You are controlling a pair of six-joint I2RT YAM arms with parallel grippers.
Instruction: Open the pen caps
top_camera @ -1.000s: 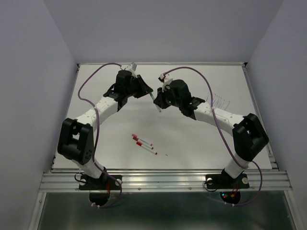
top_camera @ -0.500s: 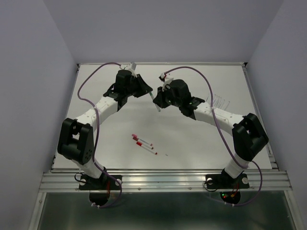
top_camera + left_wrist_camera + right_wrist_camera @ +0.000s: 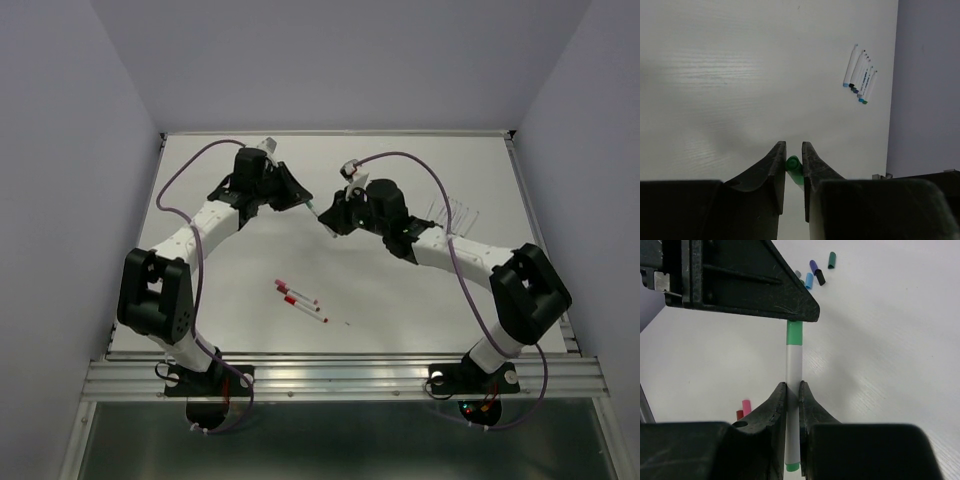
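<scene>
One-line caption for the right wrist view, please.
Right gripper clamps a white pen mid-barrel while the left gripper grips its green cap; loose caps lie beyond.

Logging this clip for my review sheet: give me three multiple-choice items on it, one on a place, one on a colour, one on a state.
1. Where do the red-ended pens lie?
A. on the table, near its front middle
B. against the far edge
C. at the left edge

2. What colour is the cap in the left gripper?
A. red
B. green
C. black

3. How is the right gripper?
A. wide open
B. shut on the pen barrel
C. out of view

Answers:
1 A, the top view shows them loose there.
2 B, both wrist views show green.
3 B, its fingers clamp the pen barrel.
</scene>
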